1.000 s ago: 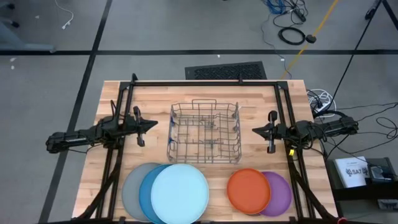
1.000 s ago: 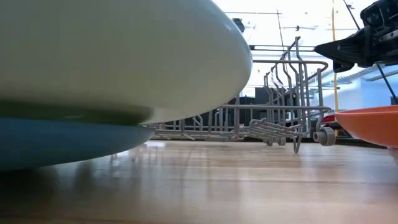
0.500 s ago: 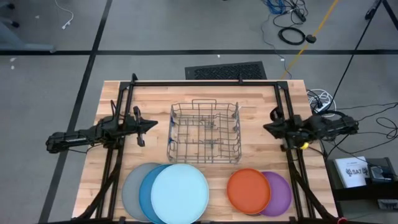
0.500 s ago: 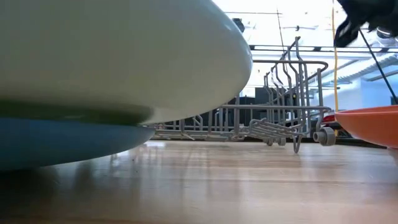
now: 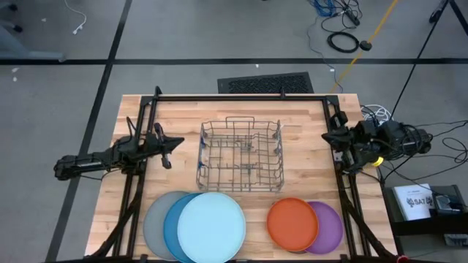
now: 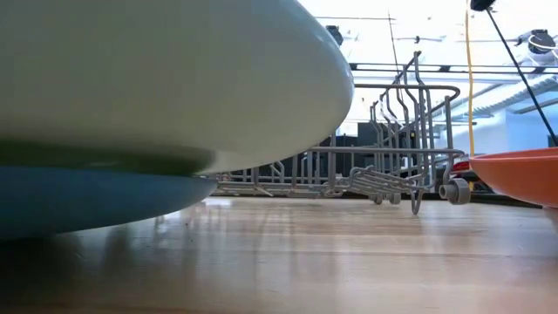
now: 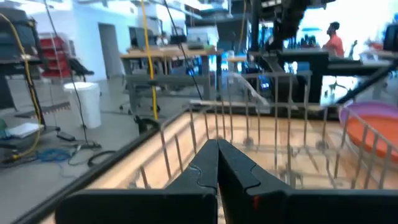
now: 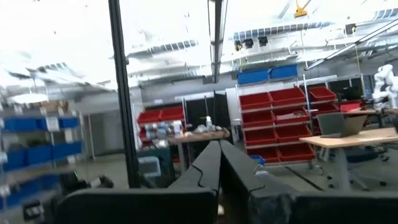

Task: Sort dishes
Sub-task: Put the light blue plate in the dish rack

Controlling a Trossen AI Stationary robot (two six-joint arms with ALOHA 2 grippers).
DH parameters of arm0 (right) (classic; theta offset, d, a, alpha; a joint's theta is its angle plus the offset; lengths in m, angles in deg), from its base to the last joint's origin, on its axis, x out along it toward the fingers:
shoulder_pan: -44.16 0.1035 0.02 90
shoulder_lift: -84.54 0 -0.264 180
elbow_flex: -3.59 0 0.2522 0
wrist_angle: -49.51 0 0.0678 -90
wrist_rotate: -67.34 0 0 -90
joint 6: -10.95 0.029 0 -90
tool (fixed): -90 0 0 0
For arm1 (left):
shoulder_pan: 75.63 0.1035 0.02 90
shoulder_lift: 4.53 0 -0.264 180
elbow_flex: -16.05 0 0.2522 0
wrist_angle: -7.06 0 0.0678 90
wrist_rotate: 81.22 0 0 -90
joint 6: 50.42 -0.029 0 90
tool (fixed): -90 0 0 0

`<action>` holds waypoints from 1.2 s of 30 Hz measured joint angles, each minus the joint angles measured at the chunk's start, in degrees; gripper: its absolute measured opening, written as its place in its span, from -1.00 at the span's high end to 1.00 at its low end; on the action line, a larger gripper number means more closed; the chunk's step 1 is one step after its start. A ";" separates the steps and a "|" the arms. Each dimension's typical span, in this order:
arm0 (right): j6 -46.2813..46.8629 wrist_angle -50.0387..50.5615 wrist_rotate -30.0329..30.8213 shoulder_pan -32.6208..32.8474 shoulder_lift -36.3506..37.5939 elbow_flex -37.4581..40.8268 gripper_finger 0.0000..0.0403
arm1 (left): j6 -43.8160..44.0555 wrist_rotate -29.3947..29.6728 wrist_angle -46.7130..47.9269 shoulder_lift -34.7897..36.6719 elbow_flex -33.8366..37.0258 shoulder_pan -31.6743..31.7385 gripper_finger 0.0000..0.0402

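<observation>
Three large plates lie overlapping at the table's near left: grey (image 5: 152, 219), blue (image 5: 171, 228), and pale blue (image 5: 212, 226) on top. The orange plate (image 5: 291, 224) overlaps the purple plate (image 5: 333, 228) at the near right. My left gripper (image 5: 175, 143) is shut and empty, left of the wire rack (image 5: 240, 155); its wrist view shows the shut fingers (image 7: 217, 155) pointing at the rack (image 7: 261, 124). My right gripper (image 5: 327, 136) is shut and empty, raised by the table's right edge; its wrist view (image 8: 219, 152) looks into the room.
The wire dish rack stands empty at the table's middle. A black frame (image 5: 234, 96) runs along the table's far and side edges. Bare wood lies between the rack and the plates. In the low view the pale blue plate (image 6: 157, 78) fills the near left and the orange plate (image 6: 519, 174) the right.
My right gripper has drawn back from the rack toward the table's right edge and risen, leaving the low view at its top; it has tipped upward. Its fingers stay shut. The plates and the rack have not moved.
</observation>
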 joint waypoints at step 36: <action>-5.20 16.38 -16.40 6.19 -71.56 -53.35 1.00 | 31.66 -29.73 -31.40 0.00 -1.03 -2.95 0.99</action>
